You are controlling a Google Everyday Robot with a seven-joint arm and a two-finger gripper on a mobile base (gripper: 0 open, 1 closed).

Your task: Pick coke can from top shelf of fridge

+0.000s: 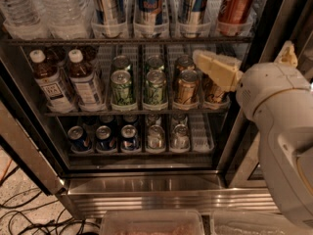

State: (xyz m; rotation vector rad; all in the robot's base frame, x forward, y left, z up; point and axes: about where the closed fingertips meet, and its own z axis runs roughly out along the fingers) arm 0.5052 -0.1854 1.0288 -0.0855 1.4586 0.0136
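The coke can (236, 4) is red-orange with white script and stands in the rightmost clear lane tray of the top shelf (73, 41) of the fridge (146, 187); its top is cut off by the frame edge. My gripper (244, 53) is below and just right of the can, level with the second rack. It is open and empty. One cream finger (217, 68) reaches in front of the gold-bronze cans, the other finger (287, 54) is outside the door frame. My white arm (283, 131) fills the right side.
Taller silver-and-blue cans (149, 4) and water bottles (58, 9) share the top shelf. The second rack holds juice bottles (51, 82), green cans (122, 88) and gold-bronze cans (187, 86). Dark cans (105, 137) sit lower. The dark door frame (274, 13) stands at right. Cables (19, 214) lie on the floor.
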